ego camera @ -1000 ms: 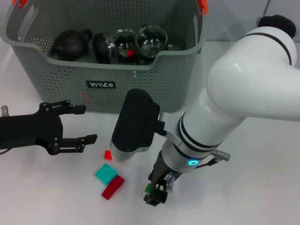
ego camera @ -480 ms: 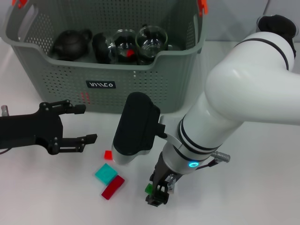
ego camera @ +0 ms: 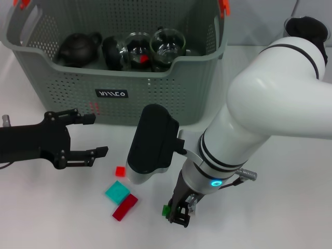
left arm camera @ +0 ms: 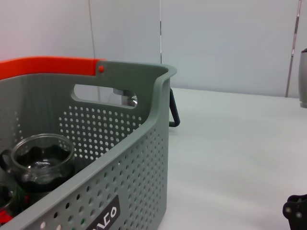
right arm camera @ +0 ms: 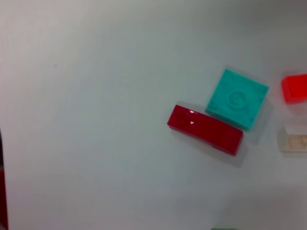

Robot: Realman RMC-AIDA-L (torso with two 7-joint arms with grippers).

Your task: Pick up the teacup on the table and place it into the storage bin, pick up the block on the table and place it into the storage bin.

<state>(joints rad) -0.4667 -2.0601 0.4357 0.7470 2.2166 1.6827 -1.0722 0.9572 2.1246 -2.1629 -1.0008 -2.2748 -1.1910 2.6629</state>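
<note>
The storage bin [ego camera: 67,85] stands at the back of the table, and the left wrist view shows its near wall [left arm camera: 144,143]. Two glass teacups [ego camera: 167,44] [left arm camera: 43,158] sit inside it. Loose blocks lie in front of it: a small red one [ego camera: 120,171] [right arm camera: 295,87], a teal one [ego camera: 118,192] [right arm camera: 237,98], a dark red one [ego camera: 125,207] [right arm camera: 205,129] and a small green one [ego camera: 165,210]. My right gripper [ego camera: 180,213] hangs low right beside the green block; whether it grips the block is hidden. My left gripper [ego camera: 96,135] is open and empty, left of the blocks.
One black teapot [ego camera: 78,47] also sits in the bin. My bulky right forearm [ego camera: 153,145] hangs over the table just in front of the bin. A pale translucent block [right arm camera: 293,139] lies next to the small red one.
My right arm has shifted slightly right and toward the table's near edge. The left gripper has barely moved.
</note>
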